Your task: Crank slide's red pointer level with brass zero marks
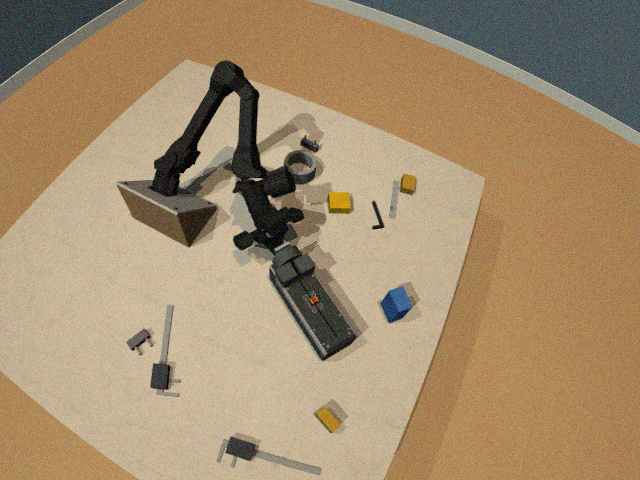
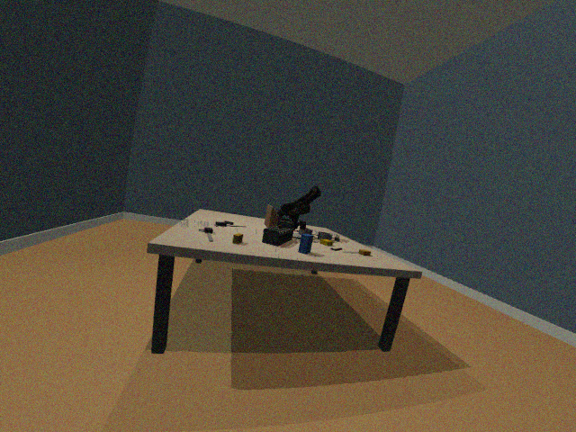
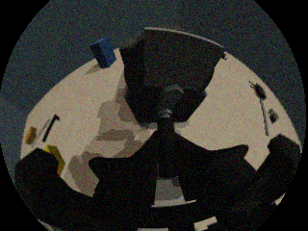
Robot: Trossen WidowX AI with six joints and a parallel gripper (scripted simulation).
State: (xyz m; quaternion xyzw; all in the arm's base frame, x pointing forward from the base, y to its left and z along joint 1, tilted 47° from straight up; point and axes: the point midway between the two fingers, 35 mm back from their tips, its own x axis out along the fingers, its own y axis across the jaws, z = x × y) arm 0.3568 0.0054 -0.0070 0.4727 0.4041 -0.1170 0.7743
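Crank machine [image 1: 330, 330] [image 2: 275, 236] [image 3: 178, 58] lies before your arm on the pale table [image 1: 217, 320] [image 2: 279, 261] [image 3: 236, 111]; your gripper [image 1: 275, 250] [image 3: 162, 133] is clamped on the crank handle at its near end. You'll see the red pointer [image 1: 313, 299] midway along its top slot.

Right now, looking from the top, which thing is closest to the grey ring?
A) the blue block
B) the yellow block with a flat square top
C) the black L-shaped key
B: the yellow block lies just beyond the grey ring, nearer than the other two.
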